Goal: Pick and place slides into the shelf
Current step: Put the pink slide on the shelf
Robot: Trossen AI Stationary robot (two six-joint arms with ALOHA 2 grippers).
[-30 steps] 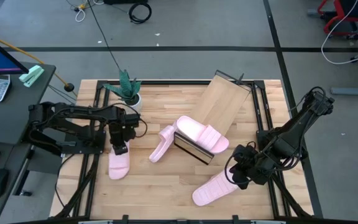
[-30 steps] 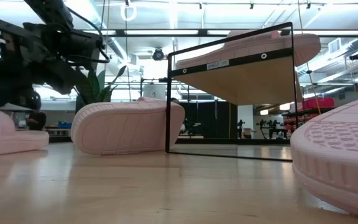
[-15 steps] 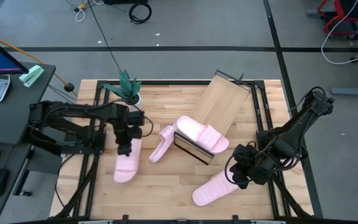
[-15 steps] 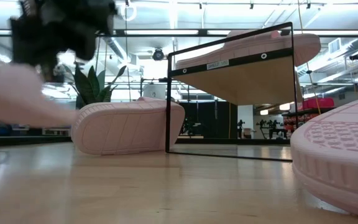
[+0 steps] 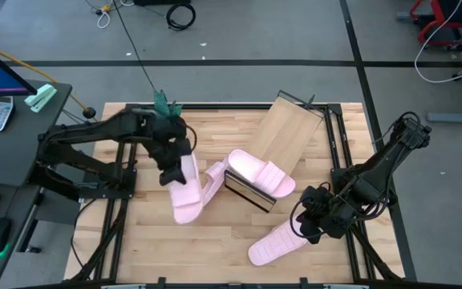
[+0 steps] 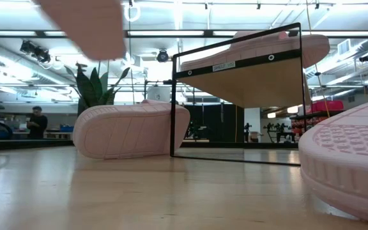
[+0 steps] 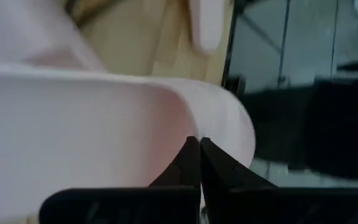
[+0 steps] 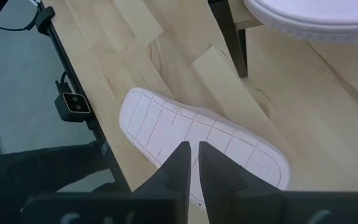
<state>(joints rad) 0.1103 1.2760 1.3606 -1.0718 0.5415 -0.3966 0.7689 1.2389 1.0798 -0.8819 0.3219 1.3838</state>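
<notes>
Several pale pink foam slides show. My left gripper (image 5: 169,167) is shut on one slide (image 5: 185,193), held in the air left of the shelf; its blurred sole (image 6: 85,25) shows at the top of the low view. A second slide (image 5: 209,185) stands on its side edge on the table by the shelf's near left corner. A third (image 5: 261,175) lies on the shelf's slanted wooden board (image 5: 283,132). The fourth (image 5: 275,243) lies sole up near the table's near edge. My right gripper (image 8: 191,158) is shut above its sole (image 8: 197,140). My left gripper holds the slide at its far end (image 5: 180,172), the shut fingers (image 7: 188,162) meeting on a pale pink edge (image 7: 166,124). It comes from above. The gripper hides which part this is. The slide is lifted clear, its long body reaching toward the near edge.
A potted plant (image 5: 165,112) stands at the table's far left corner, just beyond my left arm. The shelf's black metal frame (image 6: 172,96) rises upright from the table. Bare wood lies along the near left part of the table (image 5: 147,249). A person stands in the room behind.
My left gripper has lifted its slide off the table and carried it up and toward the table's right, toward the shelf. The slide now hangs clear beside the slide that stands on its side. My right arm has kept still.
</notes>
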